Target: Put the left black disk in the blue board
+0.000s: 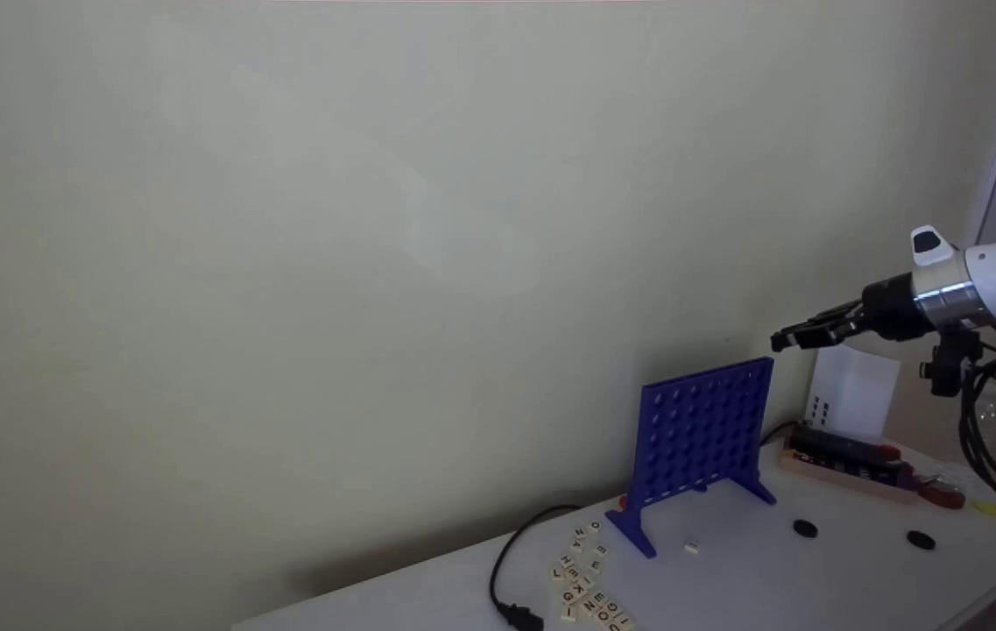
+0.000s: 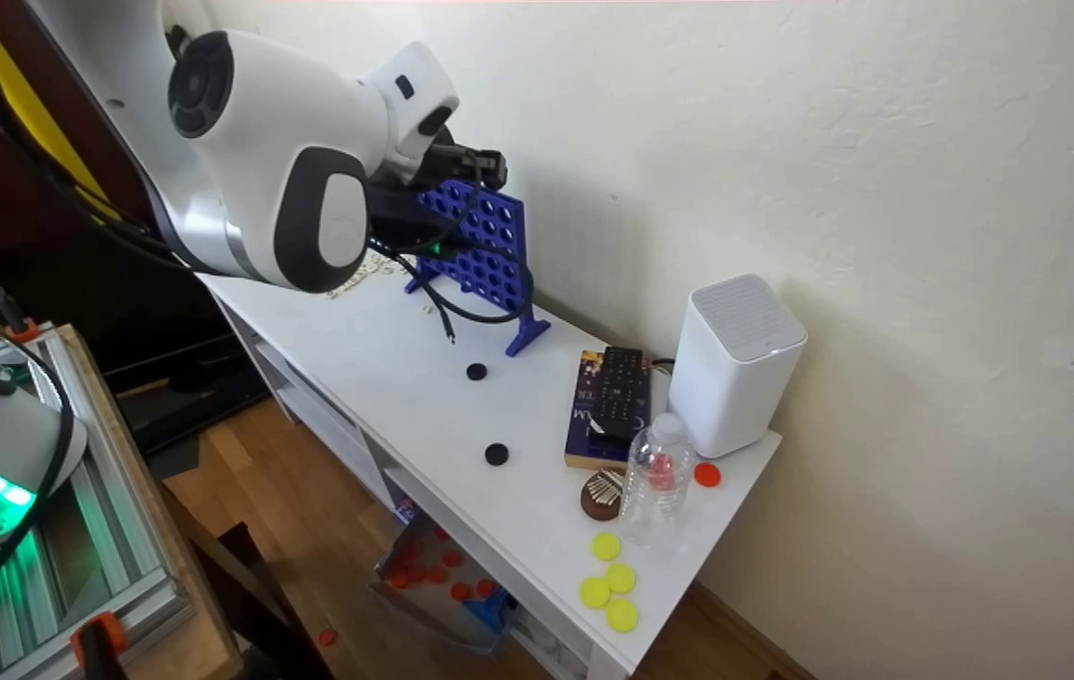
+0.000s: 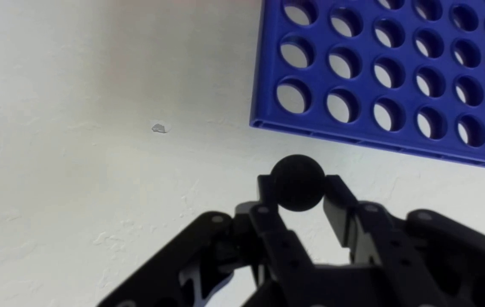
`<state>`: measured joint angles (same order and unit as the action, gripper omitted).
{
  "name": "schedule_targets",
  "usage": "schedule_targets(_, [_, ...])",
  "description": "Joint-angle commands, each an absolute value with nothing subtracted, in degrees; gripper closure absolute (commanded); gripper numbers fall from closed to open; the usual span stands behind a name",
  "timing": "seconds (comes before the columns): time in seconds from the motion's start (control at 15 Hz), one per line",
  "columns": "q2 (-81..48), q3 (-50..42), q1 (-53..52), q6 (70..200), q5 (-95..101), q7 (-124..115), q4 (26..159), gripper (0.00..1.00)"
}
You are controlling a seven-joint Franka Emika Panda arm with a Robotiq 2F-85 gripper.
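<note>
my black two-fingered claw (image 3: 301, 188) grips a round black plastic disk (image 3: 297, 183) by its rim, one fingertip at each side. in the wrist view it sits just beside the slotted top edge (image 3: 378, 145) of the upright blue plastic board (image 3: 367, 88), a grid of round holes, with a gap between. in both exterior views the board stands on a flat white table (image 1: 725, 596), where a second round black disk (image 2: 477, 372) and a third round black disk (image 2: 497, 454) lie.

i take the held disk for the one wanted, and this for the lining-up step. the disk looks roughly in line with the end column, but i can't tell whether it is truly above the slot or in front of it, so i should settle that first, then set its flat faces parallel to the board's, lower gently until the rim enters the slot, and only then spread my fingers. arriving tilted could snag the edge and tip the board.
</note>
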<state>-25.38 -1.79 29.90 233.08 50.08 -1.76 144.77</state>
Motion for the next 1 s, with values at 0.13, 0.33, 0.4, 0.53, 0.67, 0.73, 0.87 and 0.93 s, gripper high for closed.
schedule_targets(0.13, [-28.07, -5.60, 25.47, 236.05, 47.36, -2.43, 143.34, 0.91])
schedule_targets(0.33, [-29.13, -5.85, 24.74, 236.68, 46.22, -2.59, 142.65, 0.91])
schedule_targets(0.4, [-29.43, -5.83, 24.57, 236.86, 46.05, -2.71, 142.34, 0.91])
schedule_targets(0.53, [-30.16, -5.76, 24.33, 237.78, 45.66, -2.76, 141.81, 0.91])
schedule_targets(0.67, [-30.72, -5.79, 24.02, 238.38, 45.05, -2.58, 141.36, 0.91])
schedule_targets(0.73, [-31.07, -5.77, 23.90, 238.63, 44.70, -2.57, 141.19, 0.91])
schedule_targets(0.87, [-31.76, -5.74, 23.64, 239.00, 44.09, -2.42, 140.80, 0.91])
schedule_targets(0.93, [-31.95, -5.71, 23.57, 239.16, 44.01, -2.47, 140.56, 0.91])
